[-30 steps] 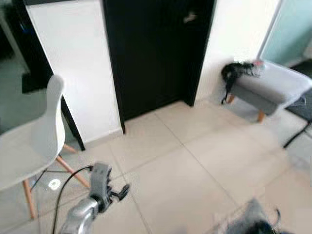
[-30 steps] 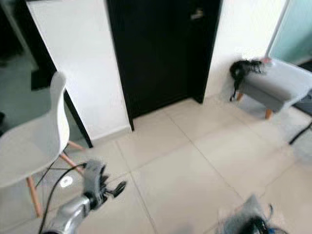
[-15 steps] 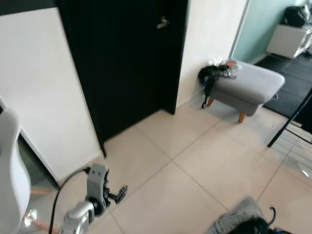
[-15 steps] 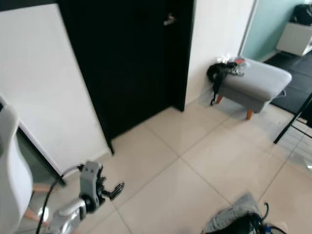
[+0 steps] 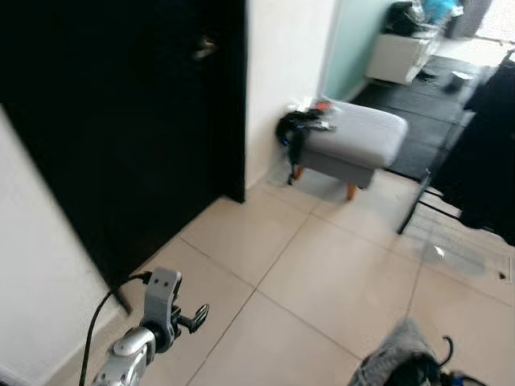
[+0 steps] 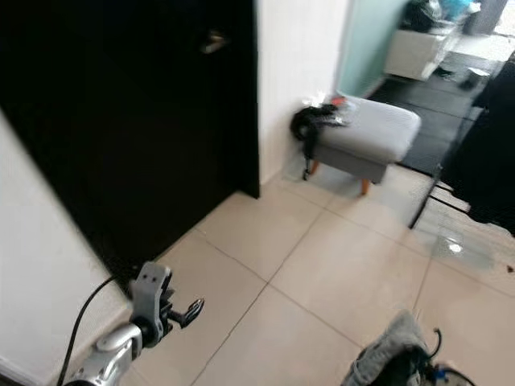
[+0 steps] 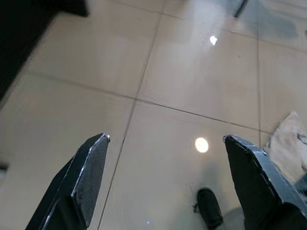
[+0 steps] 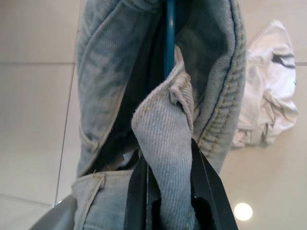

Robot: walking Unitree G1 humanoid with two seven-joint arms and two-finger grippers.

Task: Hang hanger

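denim garment [image 8: 163, 139] with ribbed seams pinched in right claw [image 8: 168, 191].

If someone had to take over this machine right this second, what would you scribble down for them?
Left gripper: fingers wide apart, holding nothing, hanging over the tiled floor.
Right gripper: fingers shut on a pale denim garment; a blue hanger runs through its folds. The bundle shows low at the robot's right side in the eye views.
A white shirt lies crumpled on the floor beside it.
Ahead: black door, grey footstool with dark things on it, dark clothes hanging at far right.
Done: hanger with garment in hand. Left: hang it up; I can't tell where the rail is.
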